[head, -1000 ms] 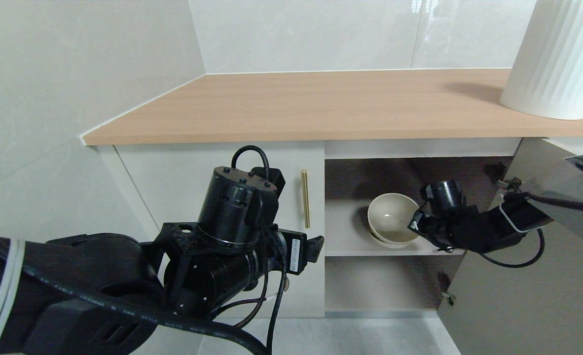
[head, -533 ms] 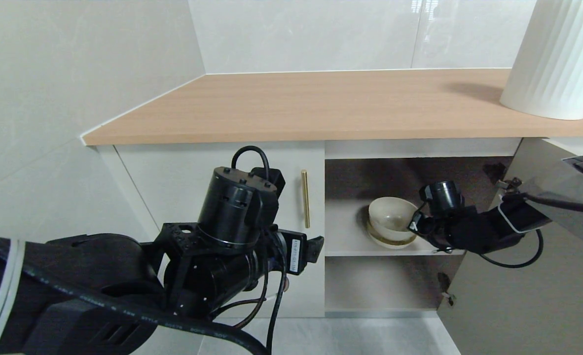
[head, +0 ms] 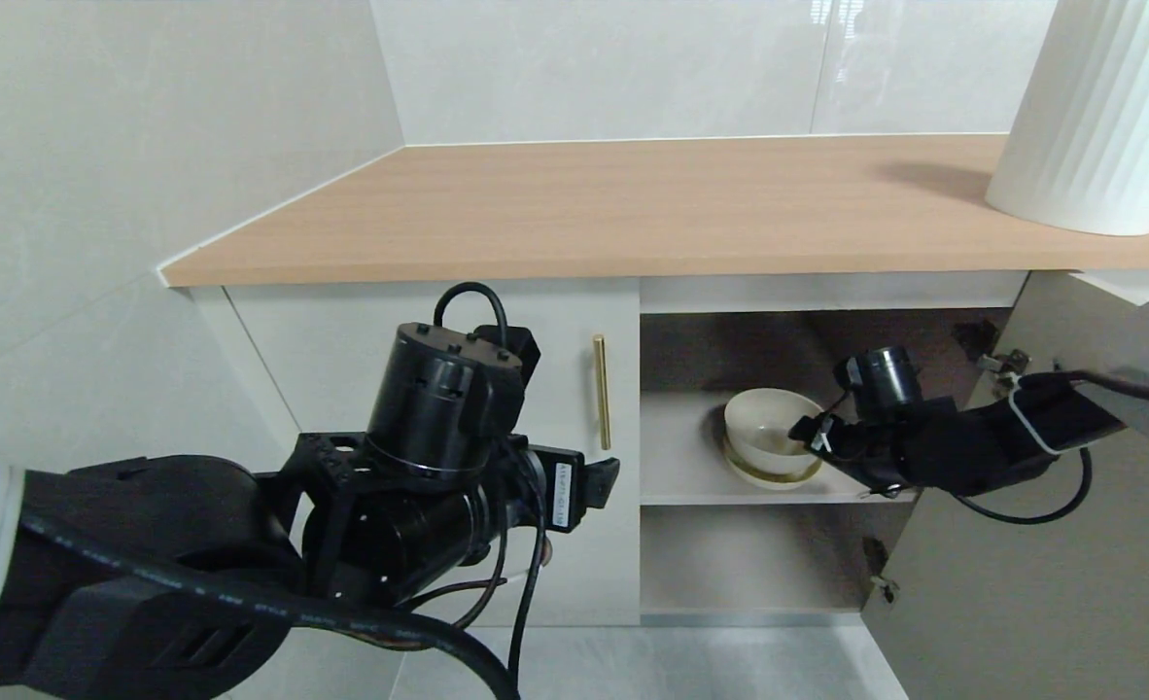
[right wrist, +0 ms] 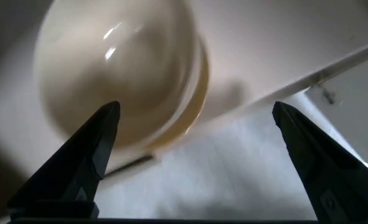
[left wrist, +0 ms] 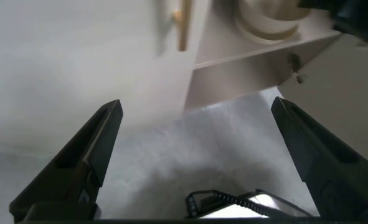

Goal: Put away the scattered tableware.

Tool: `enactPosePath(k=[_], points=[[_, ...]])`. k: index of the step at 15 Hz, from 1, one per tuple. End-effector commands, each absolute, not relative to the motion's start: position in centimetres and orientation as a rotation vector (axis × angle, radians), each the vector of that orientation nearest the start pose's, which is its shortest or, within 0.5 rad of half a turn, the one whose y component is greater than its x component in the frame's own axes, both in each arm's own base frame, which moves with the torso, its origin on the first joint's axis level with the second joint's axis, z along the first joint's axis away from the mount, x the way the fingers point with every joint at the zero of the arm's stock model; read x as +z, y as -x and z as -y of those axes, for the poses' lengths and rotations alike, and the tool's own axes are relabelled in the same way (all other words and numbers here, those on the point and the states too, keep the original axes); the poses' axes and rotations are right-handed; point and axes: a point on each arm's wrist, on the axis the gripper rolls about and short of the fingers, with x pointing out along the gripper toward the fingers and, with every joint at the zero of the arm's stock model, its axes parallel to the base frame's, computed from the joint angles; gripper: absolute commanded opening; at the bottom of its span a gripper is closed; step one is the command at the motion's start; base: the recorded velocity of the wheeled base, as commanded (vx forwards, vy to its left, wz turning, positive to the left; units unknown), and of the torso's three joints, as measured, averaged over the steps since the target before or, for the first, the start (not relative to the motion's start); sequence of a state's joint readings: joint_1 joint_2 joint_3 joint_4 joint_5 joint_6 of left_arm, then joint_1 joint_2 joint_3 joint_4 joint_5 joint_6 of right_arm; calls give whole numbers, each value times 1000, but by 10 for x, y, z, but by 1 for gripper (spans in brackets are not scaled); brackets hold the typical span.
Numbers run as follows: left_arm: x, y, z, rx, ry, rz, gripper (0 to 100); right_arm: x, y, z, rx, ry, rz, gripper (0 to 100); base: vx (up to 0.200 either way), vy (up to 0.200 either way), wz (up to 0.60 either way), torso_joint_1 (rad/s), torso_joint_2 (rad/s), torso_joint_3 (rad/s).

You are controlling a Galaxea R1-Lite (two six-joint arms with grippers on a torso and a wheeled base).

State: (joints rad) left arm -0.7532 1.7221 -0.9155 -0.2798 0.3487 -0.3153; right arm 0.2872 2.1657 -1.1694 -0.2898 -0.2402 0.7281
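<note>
Pale tiled walls meet in a corner at the upper left of the head view, and a wooden counter (head: 633, 204) runs across the middle of the frame, its front edge overhanging a white cabinet. A ribbed white vase (head: 1099, 117) stands on the counter at the upper right, near that edge.

Below the counter, the left door (head: 341, 350) is closed, with a gold handle (head: 601, 392) upright along its right edge. The right door (head: 1022, 583) is swung wide open at the lower right, baring the compartment. A shelf (head: 681, 457) splits it in two. The bowl (head: 764, 428) sits upright in a shallow dish (head: 769, 476) on this shelf, right of centre in the head view and close to the front lip. Open shelf lies to the bowl's left.

The right gripper (right wrist: 196, 109) is at the compartment's mouth, at the bowl's right side, fingers spread wide and holding nothing. In its wrist view the bowl (right wrist: 121, 74) lies beyond one fingertip; whether they touch cannot be told.

The left gripper (left wrist: 196, 109) hangs in front of the closed door at the lower centre of the head view, well apart from the bowl (left wrist: 268, 15), fingers likewise spread with nothing between them. Bare floor (head: 681, 661) lies beneath it.
</note>
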Motion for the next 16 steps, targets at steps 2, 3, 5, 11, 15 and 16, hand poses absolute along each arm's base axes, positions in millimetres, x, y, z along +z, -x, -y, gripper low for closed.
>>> enactPosePath(k=[2, 3, 5, 11, 15, 16], points=[[188, -214, 165, -259, 70, -464, 100, 151, -323, -118, -19, -446, -762, 100, 0, 0, 0, 0, 0, 0], [199, -204, 149, -240, 89, -437, 100, 176, -292, -115, 14, -383, -814, 100, 0, 0, 0, 0, 0, 0], [208, -179, 123, -223, 93, -440, 100, 211, -248, -108, 54, -359, -833, 100, 0, 0, 0, 0, 0, 0], [199, -160, 101, -185, 86, -465, 100, 225, -188, -106, 153, -320, -839, 100, 0, 0, 0, 0, 0, 0], [198, -160, 102, -187, 83, -469, 100, 222, -180, -112, 185, -288, -858, 100, -200, 0, 0, 4, -1, 5], [198, -160, 102, -187, 84, -468, 100, 221, -180, -112, 185, -288, -858, 100, -200, 0, 0, -2, 2, 7]])
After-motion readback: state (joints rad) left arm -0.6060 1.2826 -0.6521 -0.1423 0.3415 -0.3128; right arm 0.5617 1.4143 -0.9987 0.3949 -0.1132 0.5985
